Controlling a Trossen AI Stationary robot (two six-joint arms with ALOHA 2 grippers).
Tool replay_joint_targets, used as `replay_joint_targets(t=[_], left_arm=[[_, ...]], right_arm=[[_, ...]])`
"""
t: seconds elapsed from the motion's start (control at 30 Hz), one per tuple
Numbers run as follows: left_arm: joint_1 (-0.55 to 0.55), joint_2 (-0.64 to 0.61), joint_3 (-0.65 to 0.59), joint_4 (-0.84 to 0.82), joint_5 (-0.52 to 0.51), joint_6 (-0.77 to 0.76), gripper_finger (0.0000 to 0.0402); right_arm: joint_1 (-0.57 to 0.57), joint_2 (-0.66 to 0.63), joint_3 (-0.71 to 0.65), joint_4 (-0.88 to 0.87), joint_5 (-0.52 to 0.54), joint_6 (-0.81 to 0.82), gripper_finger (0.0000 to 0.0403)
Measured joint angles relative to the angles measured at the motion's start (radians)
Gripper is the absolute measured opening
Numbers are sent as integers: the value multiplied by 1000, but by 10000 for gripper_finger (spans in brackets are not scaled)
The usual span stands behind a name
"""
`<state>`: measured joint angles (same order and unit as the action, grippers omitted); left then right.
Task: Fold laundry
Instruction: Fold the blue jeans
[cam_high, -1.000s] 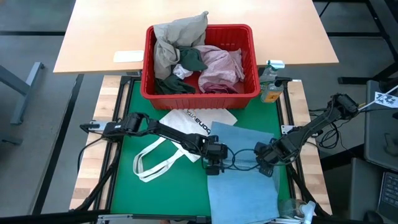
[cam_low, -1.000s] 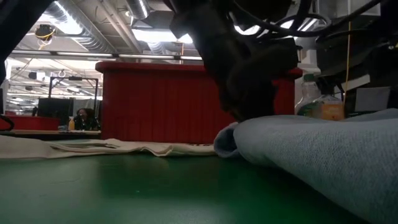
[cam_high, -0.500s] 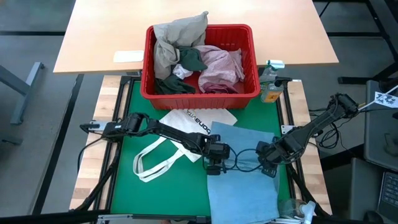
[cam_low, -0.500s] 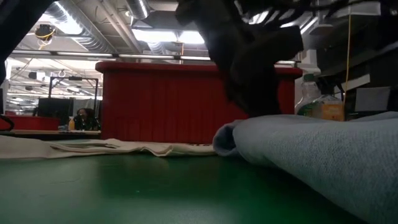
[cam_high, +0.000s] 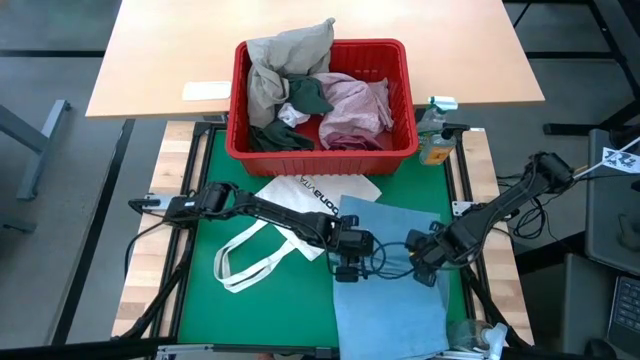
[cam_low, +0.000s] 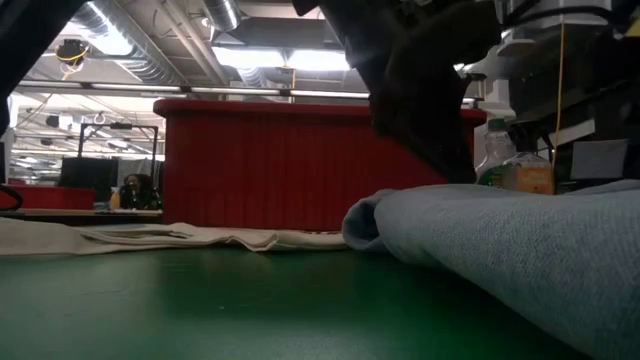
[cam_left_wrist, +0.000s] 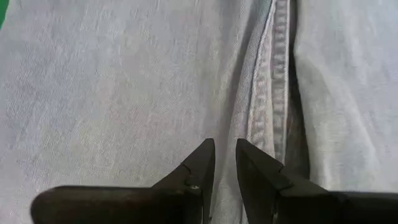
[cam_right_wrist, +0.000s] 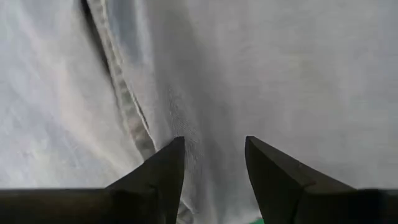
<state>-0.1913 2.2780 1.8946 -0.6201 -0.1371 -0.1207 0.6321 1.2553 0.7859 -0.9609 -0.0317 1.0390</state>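
Light blue garment (cam_high: 390, 275) flat beneath both tools, gripped by the left one.

garments in basket (cam_high: 322, 148): 4 (white scrap included) | blue garment (cam_high: 390, 280): 1 | tote bag (cam_high: 300, 205): 1 | bottles (cam_high: 435, 135): at least 2

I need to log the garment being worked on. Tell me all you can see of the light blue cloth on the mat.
The light blue cloth is soft woven fabric with a stitched seam. It lies mostly flat on the green mat, its far corner over the white tote bag, its left edge rolled. The left end effector and the right end effector hover at it, the left nearly closed on the cloth, the right part open, gripping nothing.
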Motion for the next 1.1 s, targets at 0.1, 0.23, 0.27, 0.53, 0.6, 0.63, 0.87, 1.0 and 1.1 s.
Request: replay_joint_targets(t=[0.1, 0.23, 0.27, 0.53, 0.6, 0.63, 0.87, 1.0, 1.1], left_arm=[[1, 0, 0, -2, -3, 0, 62], [5, 0, 0, -4, -11, 0, 62], [8, 0, 0, -10, -11, 0, 62], [55, 0, 0, -119, -11, 0, 62], [64, 0, 0, -129, -11, 0, 62], [68, 0, 0, -130, -11, 0, 62], [75, 1, -18, -125, -3, -3, 62], [66, 5, -59, -117, -8, -7, 62], [63, 5, -87, -110, -38, -10, 62]], right_arm=[[34, 18, -21, 28, -32, 0, 170], [87, 53, -38, 22, -38, 3, 170], [96, 61, -40, 20, -39, 4, 170], [101, 76, -5, -25, -50, -6, 170], [101, 76, 24, -66, -37, -12, 170], [101, 76, 36, -78, -20, -15, 170], [101, 92, 37, -77, 118, -15, 170], [101, 132, 8, -46, 145, -16, 170], [101, 163, -22, 9, 145, -16, 170]])
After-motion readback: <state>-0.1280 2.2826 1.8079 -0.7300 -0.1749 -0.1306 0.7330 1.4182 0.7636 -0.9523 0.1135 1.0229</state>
